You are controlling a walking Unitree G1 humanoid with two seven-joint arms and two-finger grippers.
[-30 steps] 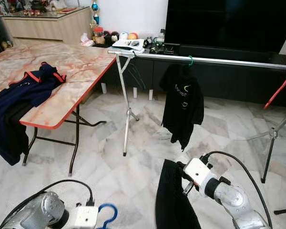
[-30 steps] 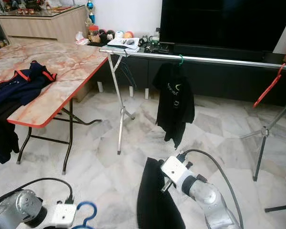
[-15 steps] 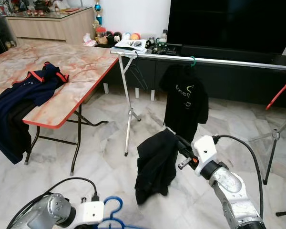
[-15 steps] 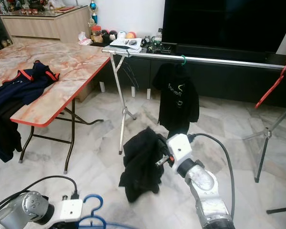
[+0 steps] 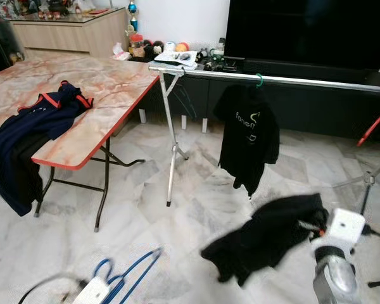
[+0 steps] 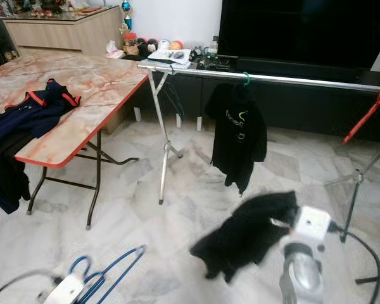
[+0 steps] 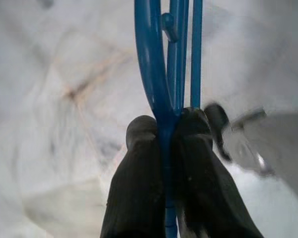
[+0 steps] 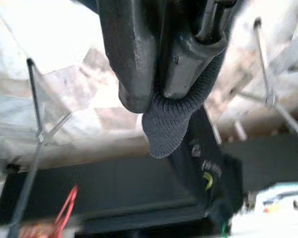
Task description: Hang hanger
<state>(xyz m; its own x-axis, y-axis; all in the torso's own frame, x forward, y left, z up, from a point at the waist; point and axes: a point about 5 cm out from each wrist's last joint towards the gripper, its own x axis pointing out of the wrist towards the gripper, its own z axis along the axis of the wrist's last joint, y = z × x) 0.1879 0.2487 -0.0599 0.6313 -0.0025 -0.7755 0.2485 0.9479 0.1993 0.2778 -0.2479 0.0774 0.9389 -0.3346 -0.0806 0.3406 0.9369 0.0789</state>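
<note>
Blue hanger (image 7: 161, 74) sits clamped between the two fingers of the left pincer (image 7: 164, 124), low near the floor (image 5: 145, 209) on the robot's left. Right pincer (image 8: 156, 96) is closed on a fold of black shirt (image 5: 272, 234), which trails blurred above the floor toward the left. Rail (image 5: 304, 80) spans the room ahead; a second black shirt (image 5: 248, 142) hangs from it on a green hook (image 5: 259, 80). Desk (image 5: 107, 95) at left carries a navy garment (image 5: 31, 133) draped over its edge.
</note>
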